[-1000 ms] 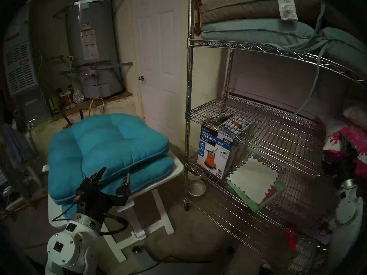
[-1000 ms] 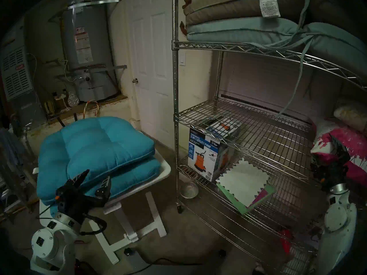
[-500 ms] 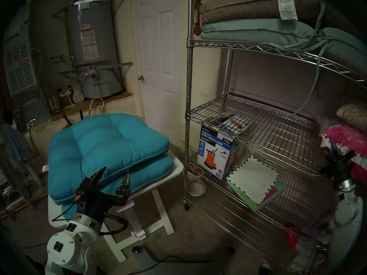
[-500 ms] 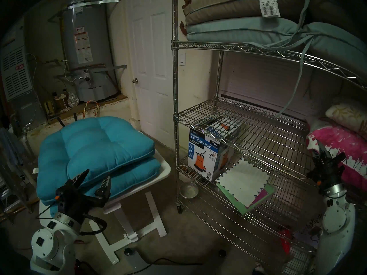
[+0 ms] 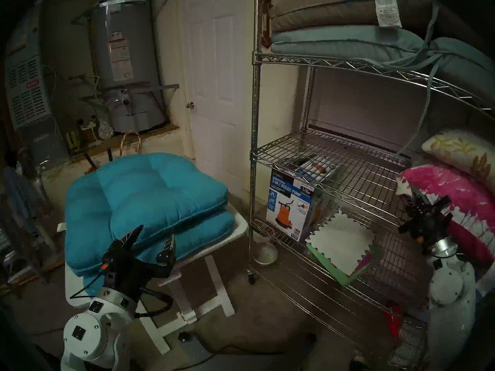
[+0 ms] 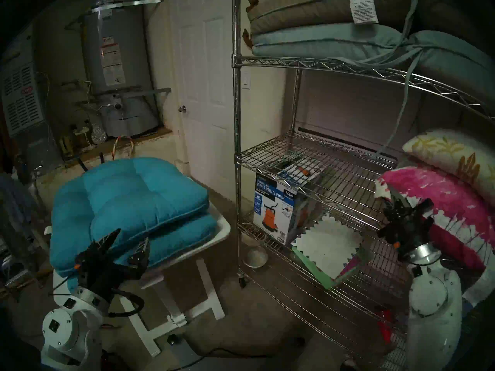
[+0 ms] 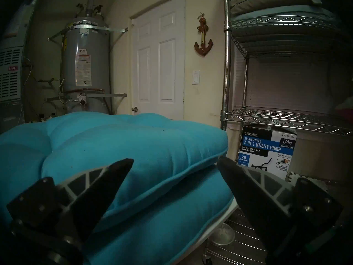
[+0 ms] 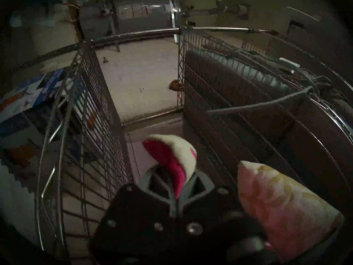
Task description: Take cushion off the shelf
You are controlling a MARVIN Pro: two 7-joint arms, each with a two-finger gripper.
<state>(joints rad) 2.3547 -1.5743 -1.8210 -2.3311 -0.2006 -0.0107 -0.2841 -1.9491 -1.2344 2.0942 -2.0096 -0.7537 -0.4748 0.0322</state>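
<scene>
The shelf (image 5: 334, 159) (image 6: 321, 161) is a chrome wire rack on the right. At the right end of its middle tier lies a pink-and-white cushion (image 5: 455, 191) (image 6: 439, 193) (image 8: 172, 155), with a cream floral cushion (image 5: 460, 151) (image 8: 277, 197) resting on top. My right gripper (image 5: 413, 196) (image 6: 396, 199) (image 8: 181, 182) is shut on the pink cushion's near left corner. My left gripper (image 5: 152, 236) (image 7: 175, 161) stands open and holds nothing, just in front of two teal cushions (image 5: 150, 191) (image 7: 133, 153) stacked on a white folding table (image 5: 238, 228).
Grey and pale blue cushions (image 5: 348, 35) fill the upper tier, their ties hanging down. A pump box (image 5: 292, 204) and paper sheets (image 5: 342, 244) sit on the lower tier. A metal bowl (image 5: 265, 252) lies on the floor by the rack's post. Water heater (image 5: 126, 62) and door (image 5: 214, 81) stand behind.
My right gripper has shut on the pink cushion's corner and drawn it leftward along the tier, the cream cushion riding on it. The left arm has not moved.
</scene>
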